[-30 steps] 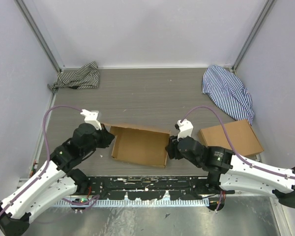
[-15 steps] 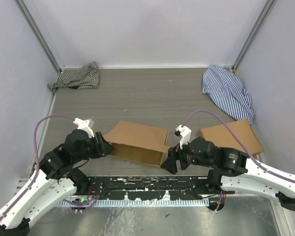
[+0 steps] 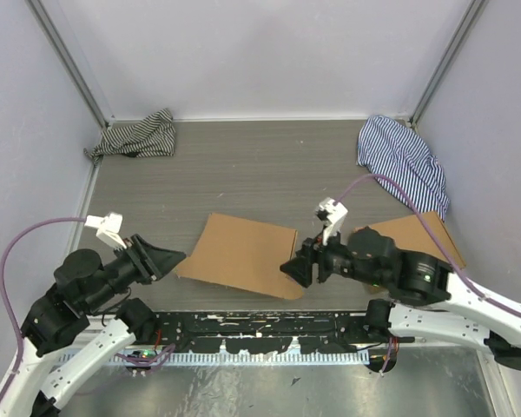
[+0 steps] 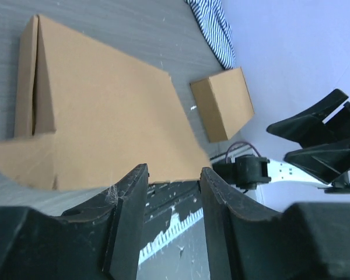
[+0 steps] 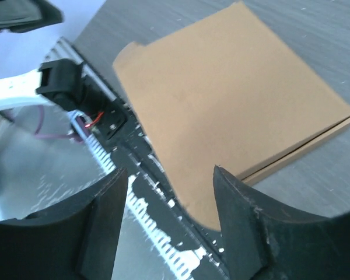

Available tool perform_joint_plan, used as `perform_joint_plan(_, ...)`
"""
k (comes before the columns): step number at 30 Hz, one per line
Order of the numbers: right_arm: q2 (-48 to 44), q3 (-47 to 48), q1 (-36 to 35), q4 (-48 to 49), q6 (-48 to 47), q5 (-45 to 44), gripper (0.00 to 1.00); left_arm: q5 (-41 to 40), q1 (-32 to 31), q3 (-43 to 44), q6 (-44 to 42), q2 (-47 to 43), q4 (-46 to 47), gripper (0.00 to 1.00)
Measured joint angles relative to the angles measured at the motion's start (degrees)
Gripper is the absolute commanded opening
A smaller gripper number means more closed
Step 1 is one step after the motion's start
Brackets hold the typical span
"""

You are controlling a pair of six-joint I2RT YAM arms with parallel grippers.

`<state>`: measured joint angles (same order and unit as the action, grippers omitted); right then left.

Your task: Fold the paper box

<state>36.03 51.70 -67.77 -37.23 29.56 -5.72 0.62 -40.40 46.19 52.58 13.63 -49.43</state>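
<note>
Risk of reopening: plain brown die-cut cardboard paper box (image 3: 243,254) lies closed but unheld. Just off its left edge the left gripper (image 3: 169,257), and at its right edge the right gripper (image 3: 291,269), both have jaws spread and empty. The lid's side edge gapes and its flap looks untucked, so it may spring up.

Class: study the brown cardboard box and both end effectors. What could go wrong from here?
1. The plain brown folded cardboard box lies unheld. The left end effector and right end effector are open and clear of it, so its top panel might spring up.
2. A rounded flap sticks out flat at the near edge, seemingly untucked. A careless push could crease it.
</note>
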Motion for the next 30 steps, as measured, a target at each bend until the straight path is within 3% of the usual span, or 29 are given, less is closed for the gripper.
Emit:
perform_joint_plan(4,10.47,3.17,0.0,1.88,-1.77,-4.98,0.5,-1.64,0.0,1.86,-1.68,4.35,2.51,0.48)
perform_joint_plan(9,24.68,5.2,0.0,3.93,-2.99,-10.19,0.31,-2.16,0.0,3.02,-5.16,20.92,6.69,0.33)
perform_joint_plan(14,32.89,1.86,0.02,6.16,-2.29,-13.05,0.28,-2.12,0.0,1.64,-8.41,39.28,7.63,0.3)
perform_joint_plan(20,38.82,-4.85,1.44,9.2,-0.87,-13.38,0.26,-4.11,0.0,-2.6,-10.54,44.44,7.69,0.3)
perform_joint_plan(30,40.76,-7.5,12.66,19.45,-2.08,-9.62,0.25,-4.09,0.02,-2.4,-11.58,57.77,13.55,0.25)
